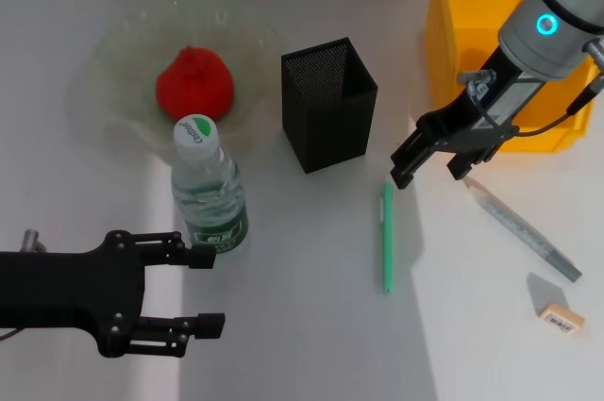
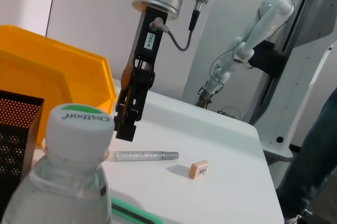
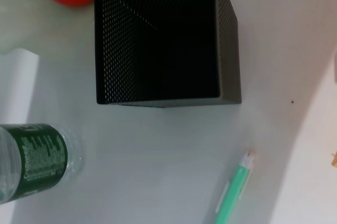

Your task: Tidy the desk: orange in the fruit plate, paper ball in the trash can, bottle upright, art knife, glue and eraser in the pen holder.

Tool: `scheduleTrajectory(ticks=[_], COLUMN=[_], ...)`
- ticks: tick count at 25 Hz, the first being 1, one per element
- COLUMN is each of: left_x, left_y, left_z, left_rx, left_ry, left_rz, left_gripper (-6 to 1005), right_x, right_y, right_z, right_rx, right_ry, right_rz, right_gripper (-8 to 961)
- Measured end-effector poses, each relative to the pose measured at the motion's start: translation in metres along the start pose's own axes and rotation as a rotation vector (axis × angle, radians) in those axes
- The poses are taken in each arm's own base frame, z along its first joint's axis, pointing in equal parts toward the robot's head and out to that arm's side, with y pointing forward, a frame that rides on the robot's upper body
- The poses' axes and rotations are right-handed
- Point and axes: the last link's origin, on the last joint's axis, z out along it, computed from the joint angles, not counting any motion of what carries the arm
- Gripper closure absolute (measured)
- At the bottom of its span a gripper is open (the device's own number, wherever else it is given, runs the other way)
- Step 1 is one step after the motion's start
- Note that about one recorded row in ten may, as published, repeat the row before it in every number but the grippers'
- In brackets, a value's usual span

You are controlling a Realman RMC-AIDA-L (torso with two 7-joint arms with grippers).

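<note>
The orange [image 1: 193, 83] lies in the pale-green fruit plate [image 1: 104, 61]. In front of the plate the bottle [image 1: 208, 189] stands upright. My left gripper [image 1: 206, 291] is open just in front of it, one fingertip close beside the bottle's base and nothing between the fingers. The black mesh pen holder [image 1: 328, 104] stands mid-table. My right gripper [image 1: 429, 173] hangs open over the far end of the green art knife [image 1: 386, 236]. To its right lie the silver glue [image 1: 524, 228] and the eraser [image 1: 562, 316]. The trash can [image 1: 491, 33] is at the back right. The paper ball is out of view.
The left wrist view shows the bottle cap [image 2: 79, 129] close up, the right gripper [image 2: 126, 124] beyond it, the glue [image 2: 145, 155] and the eraser [image 2: 199, 169]. The right wrist view looks down into the pen holder [image 3: 158, 39], with the art knife [image 3: 231, 192] beside it.
</note>
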Motion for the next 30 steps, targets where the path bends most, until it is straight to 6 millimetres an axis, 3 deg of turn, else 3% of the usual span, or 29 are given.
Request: scheduleTrajectory(ticks=[17, 30], left_x=[-0.007, -0.008], left_y=[-0.002, -0.002], left_z=[0.003, 0.004], left_rx=[0.015, 0.014], left_ry=[-0.016, -0.017], left_rz=[-0.002, 0.004], left_gripper=[230, 231], right_x=[-0.004, -0.004], right_y=[0.004, 0.007], right_z=[0.031, 0.042], right_rx=[0.007, -0.001], right_ry=[0.016, 0.011], right_rz=[-0.007, -0.023], right_gripper=[233, 241])
